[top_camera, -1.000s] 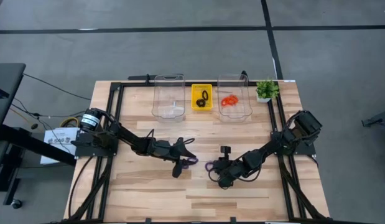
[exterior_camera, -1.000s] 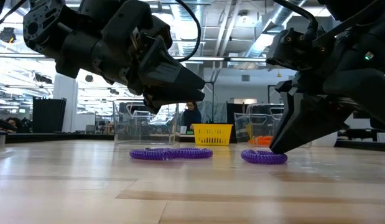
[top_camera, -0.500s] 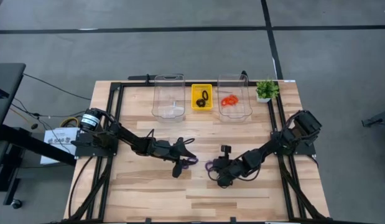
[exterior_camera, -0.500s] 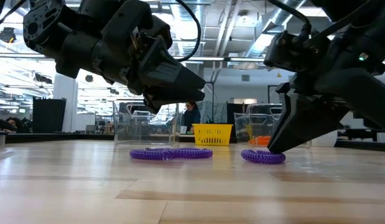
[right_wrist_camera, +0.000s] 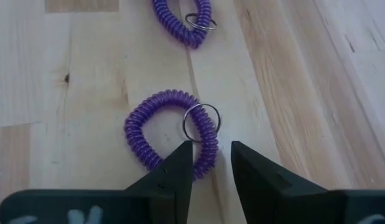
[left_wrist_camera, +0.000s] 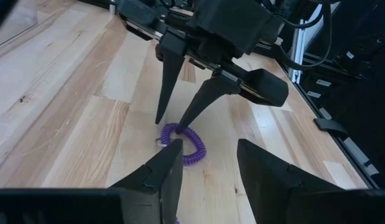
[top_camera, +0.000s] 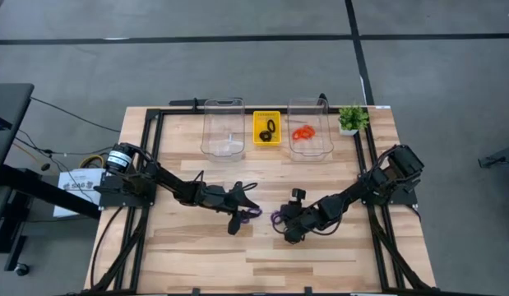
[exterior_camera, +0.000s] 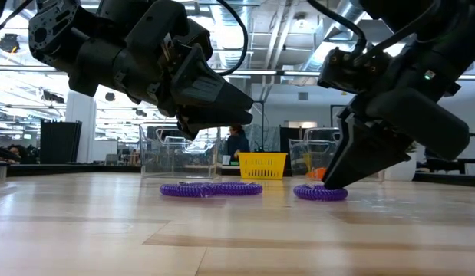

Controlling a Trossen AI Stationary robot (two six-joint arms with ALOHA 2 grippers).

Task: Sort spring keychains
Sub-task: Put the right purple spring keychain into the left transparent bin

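Three purple spring keychains lie flat on the wooden table. One keychain (right_wrist_camera: 168, 132) lies under my right gripper (right_wrist_camera: 211, 147), which is open and points steeply down at it; it also shows in the left wrist view (left_wrist_camera: 183, 144). Another keychain (right_wrist_camera: 187, 22) lies just beyond. My left gripper (top_camera: 243, 208) hovers open and still above two keychains (exterior_camera: 211, 188), touching nothing. Orange-red keychains (top_camera: 303, 132) lie in the right clear bin, and black ones (top_camera: 268, 127) in the yellow tray. My right gripper straddles the purple keychain's coil (right_wrist_camera: 208, 157) beside its metal ring (right_wrist_camera: 201, 121), one finger inside the loop and one outside. The fingers (left_wrist_camera: 160, 112) come slanting down from above. The keychain lies flat on the table. Whether the fingers touch the coil I cannot tell.
Two clear bins (top_camera: 224, 127) (top_camera: 310, 140) flank a yellow tray (top_camera: 257, 138) at the table's far edge, with a small potted plant (top_camera: 351, 119) at the far right. Bare wood stretches toward the near edge. A person shows far behind in the low view.
My right gripper has rolled a little about its own axis and edged toward the left arm. The purple keychain under it has slid slightly the same way along the table.
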